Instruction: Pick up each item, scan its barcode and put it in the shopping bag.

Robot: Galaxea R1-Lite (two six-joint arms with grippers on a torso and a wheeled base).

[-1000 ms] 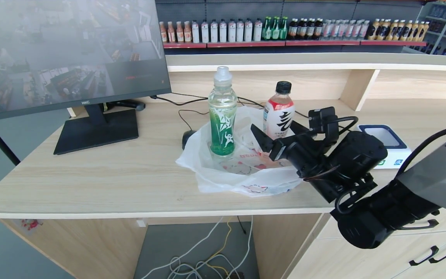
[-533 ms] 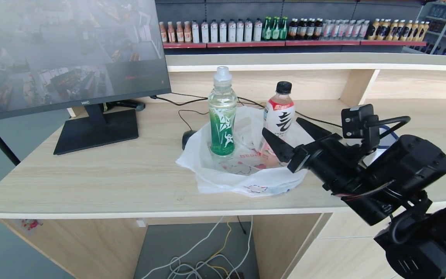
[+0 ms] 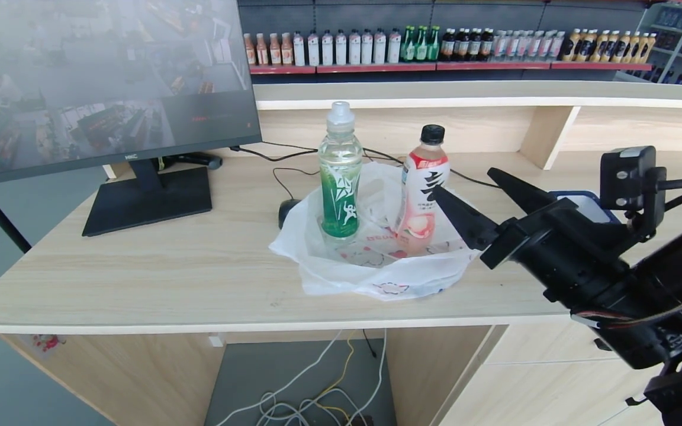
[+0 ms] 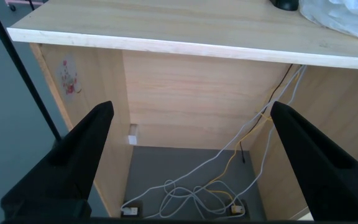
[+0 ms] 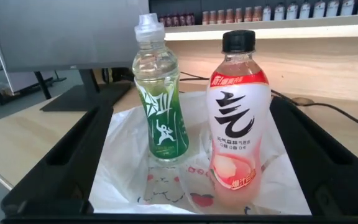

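On the bench [image 3: 140, 266], the green bottle [image 3: 340, 177] and the pink bottle [image 3: 424, 189] stand upright on the crumpled white shopping bag [image 3: 341, 266], while the right hand [image 3: 464, 180] hangs just right of the bag, fingers spread and empty, and the left hand [image 4: 191, 109], equally spread, sits higher than the bench top.

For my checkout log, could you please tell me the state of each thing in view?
Shopping bag: slack, spread on the counter.
Green bottle: upright, capped, standing on the bag.
Pink bottle: upright, capped, standing on the bag.
Monitor: switched on.
Right gripper: open, empty, facing the pink bottle.
Left gripper: open, empty, above counter height.
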